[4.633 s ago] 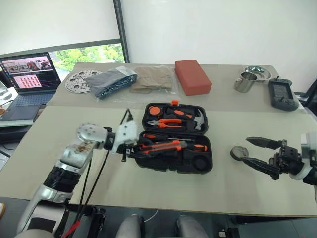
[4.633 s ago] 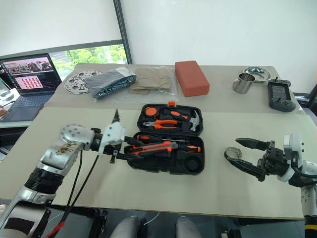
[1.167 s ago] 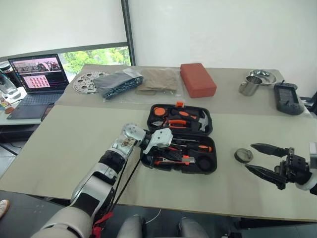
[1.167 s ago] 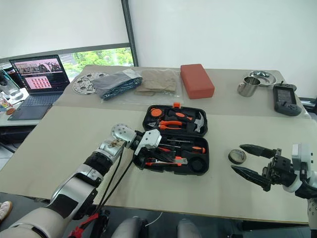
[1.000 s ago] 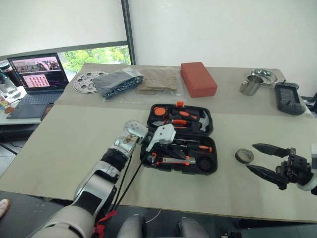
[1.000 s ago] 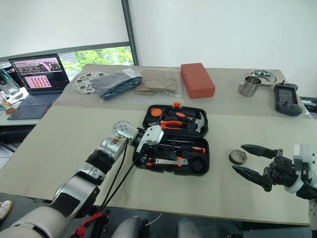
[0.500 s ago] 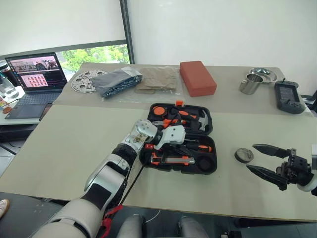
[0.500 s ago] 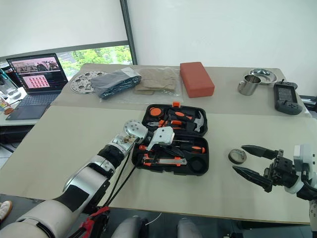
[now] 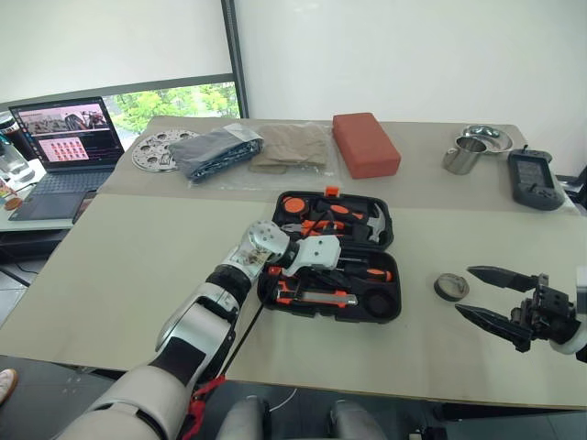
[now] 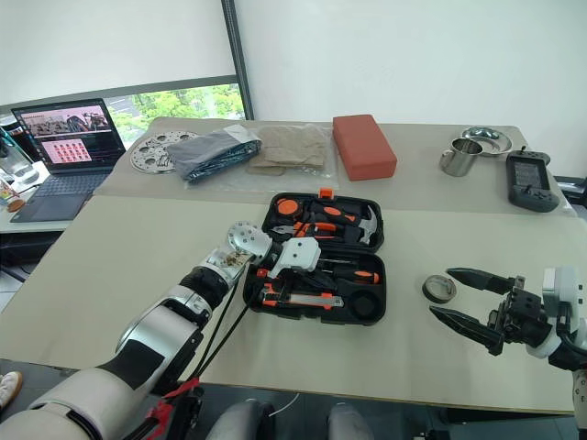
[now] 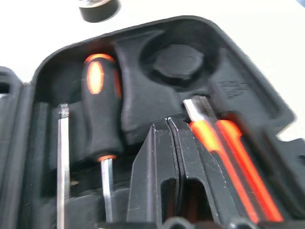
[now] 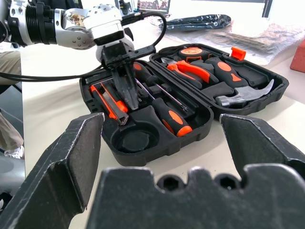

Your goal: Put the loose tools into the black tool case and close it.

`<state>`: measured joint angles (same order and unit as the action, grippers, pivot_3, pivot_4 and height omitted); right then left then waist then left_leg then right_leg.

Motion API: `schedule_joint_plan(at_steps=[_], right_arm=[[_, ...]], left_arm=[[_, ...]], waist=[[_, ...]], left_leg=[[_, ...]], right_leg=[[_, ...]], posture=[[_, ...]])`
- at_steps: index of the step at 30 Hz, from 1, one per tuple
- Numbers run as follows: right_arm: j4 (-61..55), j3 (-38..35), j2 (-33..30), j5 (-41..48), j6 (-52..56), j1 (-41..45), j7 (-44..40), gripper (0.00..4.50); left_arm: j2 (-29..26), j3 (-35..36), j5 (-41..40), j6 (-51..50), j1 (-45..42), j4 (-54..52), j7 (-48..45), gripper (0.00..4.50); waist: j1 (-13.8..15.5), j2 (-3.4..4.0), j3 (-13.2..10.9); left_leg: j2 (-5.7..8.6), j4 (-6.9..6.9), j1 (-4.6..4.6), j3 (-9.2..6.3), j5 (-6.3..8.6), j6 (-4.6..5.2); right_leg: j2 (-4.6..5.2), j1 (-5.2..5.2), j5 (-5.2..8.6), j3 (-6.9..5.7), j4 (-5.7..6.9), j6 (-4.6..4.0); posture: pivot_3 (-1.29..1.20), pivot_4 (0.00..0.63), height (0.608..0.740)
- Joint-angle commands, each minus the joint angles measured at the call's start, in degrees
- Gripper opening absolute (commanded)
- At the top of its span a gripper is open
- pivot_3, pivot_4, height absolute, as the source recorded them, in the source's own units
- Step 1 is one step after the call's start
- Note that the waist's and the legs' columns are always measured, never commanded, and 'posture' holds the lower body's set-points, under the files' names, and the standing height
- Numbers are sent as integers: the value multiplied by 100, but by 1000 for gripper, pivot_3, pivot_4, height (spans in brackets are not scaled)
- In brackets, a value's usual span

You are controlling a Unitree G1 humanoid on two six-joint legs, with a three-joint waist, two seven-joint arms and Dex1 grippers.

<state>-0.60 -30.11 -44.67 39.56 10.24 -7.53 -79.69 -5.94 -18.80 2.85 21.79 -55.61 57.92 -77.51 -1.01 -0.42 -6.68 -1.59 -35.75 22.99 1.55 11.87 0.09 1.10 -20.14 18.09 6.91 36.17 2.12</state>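
One small dark tape roll (image 9: 448,287) lies on the worktop (image 9: 119,266) just beyond the right gripper's (image 9: 486,292) spread fingers; light and rigid, probably best pinched across its rim. Left gripper's (image 12: 127,90) fingers, pressed together and empty, point into the black moulded-plastic tool case (image 9: 390,307).

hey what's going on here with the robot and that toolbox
The robot is packing a black tool case that lies open on the table. Its left gripper, fingers shut, reaches into the front half beside the utility knife. The tape roll sits outside on the table, just ahead of the open right gripper.
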Motion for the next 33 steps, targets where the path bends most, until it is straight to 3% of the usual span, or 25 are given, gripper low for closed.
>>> schedule_joint_plan(at_steps=[1,6,14,25,33], right_arm=[[-136,-157,-34,149,-47,34,-3,4500],[-133,-168,-41,154,-41,29,-12,4500],[-103,-173,-68,154,-24,48,-22,4500],[-75,-184,-104,155,-2,64,-38,4500],[-76,-223,-115,202,21,78,-49,4500]], left_arm=[[117,520,-640,-156,-92,-236,-264,51],[-63,623,-938,-420,192,-614,-904,51],[-442,259,-418,-309,385,-463,-1108,51],[-355,207,-194,166,395,-188,-775,51],[-194,762,-1045,-528,357,-457,-1412,51]], waist=[[12,1,0],[7,5,3],[16,6,3],[18,7,4],[20,7,4]], left_leg=[[0,-1,4,0,0,0],[0,-1,9,0,0,0],[1,-5,6,-2,0,0],[1,-5,5,-2,0,0],[2,-7,12,-3,0,0]], right_leg=[[0,-2,0,-2,0,0],[0,-4,-10,-3,0,-17],[-1,-2,-12,-2,2,-20],[-1,-1,-12,-2,2,-21],[-1,-3,-12,-3,2,-21]], posture=[[0,150,737],[0,150,737],[0,150,737],[0,150,737],[0,150,737]])
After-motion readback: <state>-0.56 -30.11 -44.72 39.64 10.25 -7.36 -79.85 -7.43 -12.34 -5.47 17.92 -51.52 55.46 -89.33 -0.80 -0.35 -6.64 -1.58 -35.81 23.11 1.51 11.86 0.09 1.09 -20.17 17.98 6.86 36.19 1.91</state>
